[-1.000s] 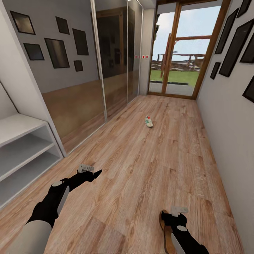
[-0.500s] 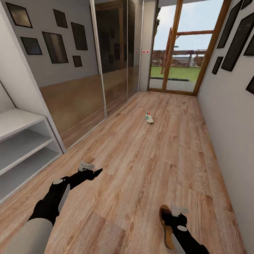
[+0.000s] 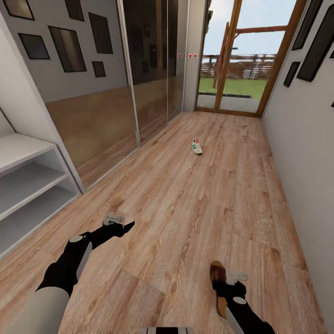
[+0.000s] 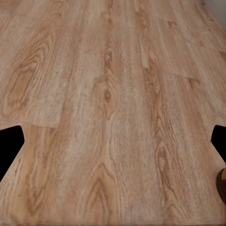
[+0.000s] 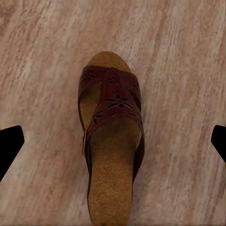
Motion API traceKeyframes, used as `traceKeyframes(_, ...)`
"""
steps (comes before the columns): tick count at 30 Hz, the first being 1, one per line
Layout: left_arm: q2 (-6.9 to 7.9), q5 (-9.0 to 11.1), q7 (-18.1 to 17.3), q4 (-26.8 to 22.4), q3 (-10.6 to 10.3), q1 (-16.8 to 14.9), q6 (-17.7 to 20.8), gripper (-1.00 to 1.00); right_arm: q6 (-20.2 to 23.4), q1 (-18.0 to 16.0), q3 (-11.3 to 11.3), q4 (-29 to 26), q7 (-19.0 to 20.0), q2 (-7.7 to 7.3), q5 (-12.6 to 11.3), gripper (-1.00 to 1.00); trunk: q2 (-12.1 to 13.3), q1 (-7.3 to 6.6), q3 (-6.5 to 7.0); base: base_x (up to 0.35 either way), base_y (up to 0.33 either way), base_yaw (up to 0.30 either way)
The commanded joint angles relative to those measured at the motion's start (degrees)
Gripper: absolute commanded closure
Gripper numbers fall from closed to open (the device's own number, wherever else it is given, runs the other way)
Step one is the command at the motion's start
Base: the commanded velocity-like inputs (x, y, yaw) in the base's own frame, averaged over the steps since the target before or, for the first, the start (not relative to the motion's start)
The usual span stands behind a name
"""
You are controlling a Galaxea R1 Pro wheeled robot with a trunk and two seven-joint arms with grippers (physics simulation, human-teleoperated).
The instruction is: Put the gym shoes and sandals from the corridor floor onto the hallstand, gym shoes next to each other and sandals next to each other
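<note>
One brown sandal (image 3: 216, 274) lies on the wooden corridor floor (image 3: 185, 208) at the near right. My right gripper (image 3: 224, 286) hangs just above it, open. In the right wrist view the sandal (image 5: 111, 141) lies lengthwise between the two spread fingertips (image 5: 10, 143). One white gym shoe (image 3: 196, 146) with green stripes lies far ahead in the middle of the corridor. My left gripper (image 3: 126, 227) is open over bare planks at the near left, holding nothing (image 4: 113, 141). The hallstand (image 3: 28, 183) stands at the left, its visible shelves bare.
Mirrored sliding doors (image 3: 102, 93) run along the left wall beyond the hallstand. A glazed door (image 3: 236, 60) closes the far end. The right wall (image 3: 301, 139) with dark picture frames borders the floor. A brown edge (image 4: 221, 184) shows at the rim of the left wrist view.
The whole head view has shifted, so the camera moved. More of the sandal's toe now shows ahead of the right gripper. Both grippers stay open; the left arm holds its pose.
</note>
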Motion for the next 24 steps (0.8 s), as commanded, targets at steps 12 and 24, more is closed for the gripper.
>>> traceKeyframes(12, -0.40, -0.11, -0.47, -4.27, 0.12, 0.19, 1.88, -1.00, 0.08, -0.02, 0.41, -0.01, -0.53, -0.05, -0.50, -1.00, -0.18, 0.29, -3.80, 0.000, 0.000, 0.000)
traceKeyframes(24, -0.06, -0.12, -0.58, -4.70, 0.11, 0.69, 2.47, -1.00, 0.12, -0.02, 0.41, -0.01, -0.54, -0.05, -0.50, -1.00, -0.34, 0.60, -7.54, 0.000, 0.000, 0.008)
